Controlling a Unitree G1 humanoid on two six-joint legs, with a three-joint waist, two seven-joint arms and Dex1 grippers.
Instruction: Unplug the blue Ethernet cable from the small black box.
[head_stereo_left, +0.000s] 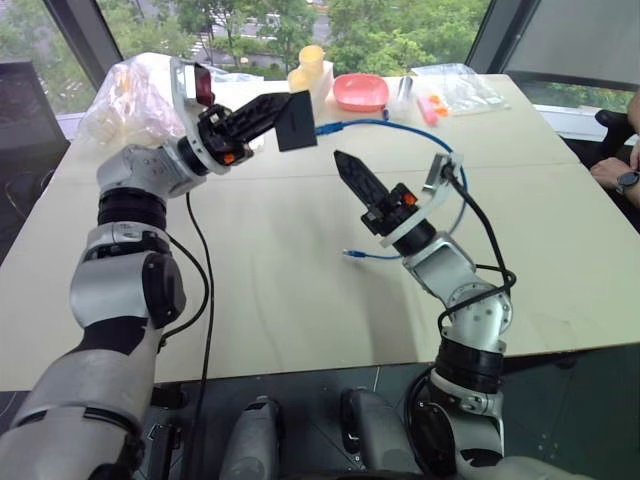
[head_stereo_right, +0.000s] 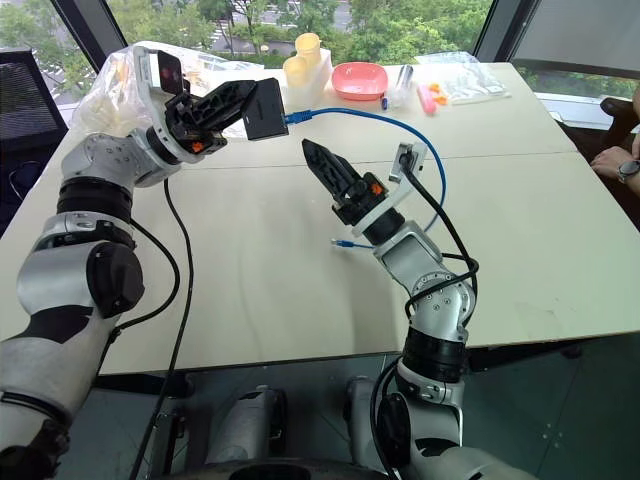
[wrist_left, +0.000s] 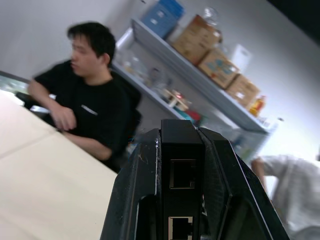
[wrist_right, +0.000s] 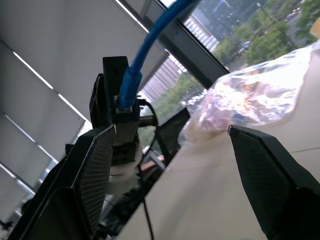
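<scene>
Left wrist view: small black box (wrist_left: 181, 175) has two empty ports | blue Ethernet cable (head_stereo_right: 395, 130) still plugged in | left gripper (head_stereo_right: 232, 103) clamps box | right gripper (head_stereo_right: 322, 160) parted, empty

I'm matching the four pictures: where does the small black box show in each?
Left eye: small matte black square box, upper centre, between the left gripper's fingers.
Right eye: upper left of centre.
Left wrist: bottom centre, ports showing.
Right wrist: left of centre.
Shared landmark: bright-blue Ethernet cable, plugged into it.
</scene>
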